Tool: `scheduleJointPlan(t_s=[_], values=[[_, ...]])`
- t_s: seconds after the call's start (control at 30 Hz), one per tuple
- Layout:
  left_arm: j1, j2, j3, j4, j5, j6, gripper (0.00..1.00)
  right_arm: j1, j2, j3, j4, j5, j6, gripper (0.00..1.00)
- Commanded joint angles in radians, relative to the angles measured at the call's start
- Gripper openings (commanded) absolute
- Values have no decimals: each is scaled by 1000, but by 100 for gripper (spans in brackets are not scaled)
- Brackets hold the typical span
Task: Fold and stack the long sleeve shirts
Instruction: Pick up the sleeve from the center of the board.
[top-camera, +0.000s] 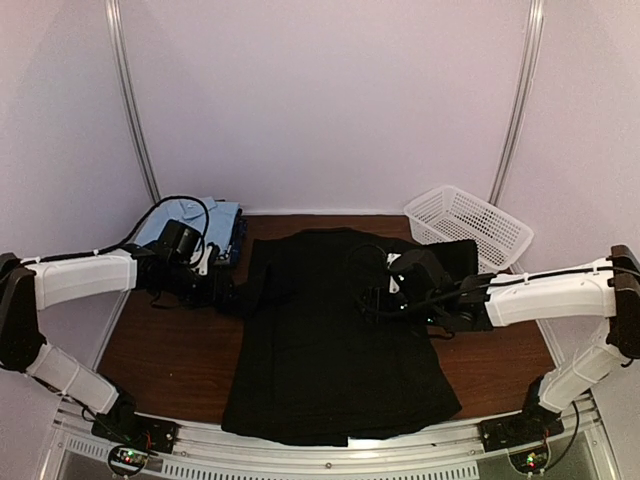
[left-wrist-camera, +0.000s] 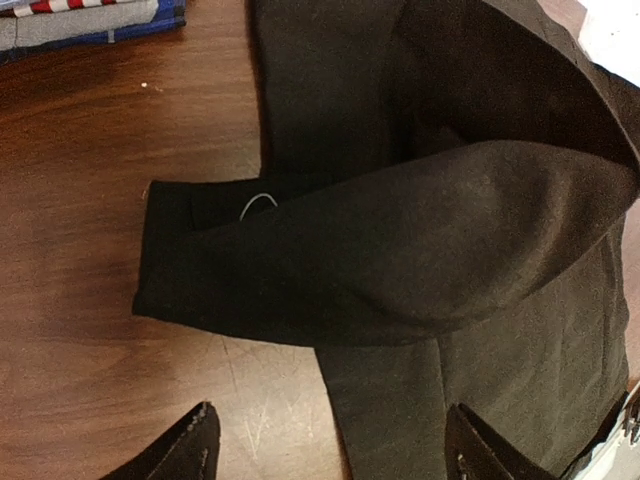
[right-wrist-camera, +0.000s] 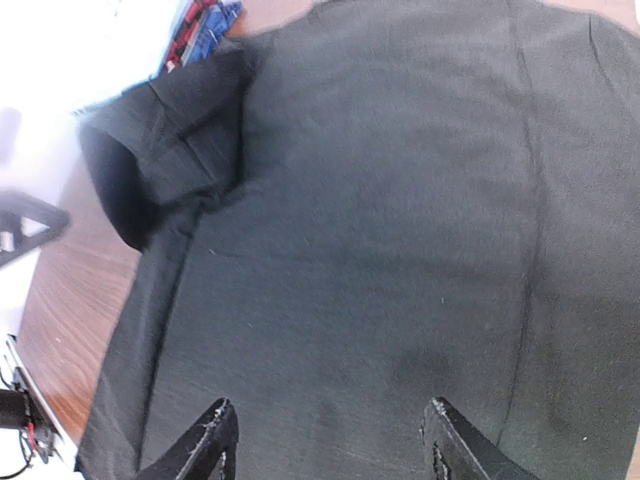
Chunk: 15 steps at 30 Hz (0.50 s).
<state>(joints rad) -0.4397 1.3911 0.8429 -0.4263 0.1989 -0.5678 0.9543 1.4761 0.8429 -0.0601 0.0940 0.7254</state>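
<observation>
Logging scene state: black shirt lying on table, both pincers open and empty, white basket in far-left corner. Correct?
Not quite. The white basket sits in the far-right corner, as the top external view shows; the far-left corner holds the folded shirts. The rest holds: black shirt lying on the table, left pincer and right pincer open and empty.

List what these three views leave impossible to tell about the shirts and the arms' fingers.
- Top view: the left fingers vanish, dark against the black shirt.
- Folded stack: the left arm covers part of it in the top view, and the left wrist view's top edge cuts it off. Its shirts cannot be counted.
- Right wrist view: the upper left corner is washed out white.
</observation>
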Motion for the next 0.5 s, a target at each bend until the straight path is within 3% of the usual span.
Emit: scheduleJointPlan(t_s=[0.0, 0.3, 0.47], values=[[4, 42, -11, 123, 5, -15, 79, 5, -73, 11, 12, 53, -21, 64], [1, 89, -33, 172, 31, -23, 76, 5, -120, 3, 16, 56, -35, 64], [1, 27, -96, 118, -126, -73, 76, 6, -132, -16, 22, 47, -26, 64]])
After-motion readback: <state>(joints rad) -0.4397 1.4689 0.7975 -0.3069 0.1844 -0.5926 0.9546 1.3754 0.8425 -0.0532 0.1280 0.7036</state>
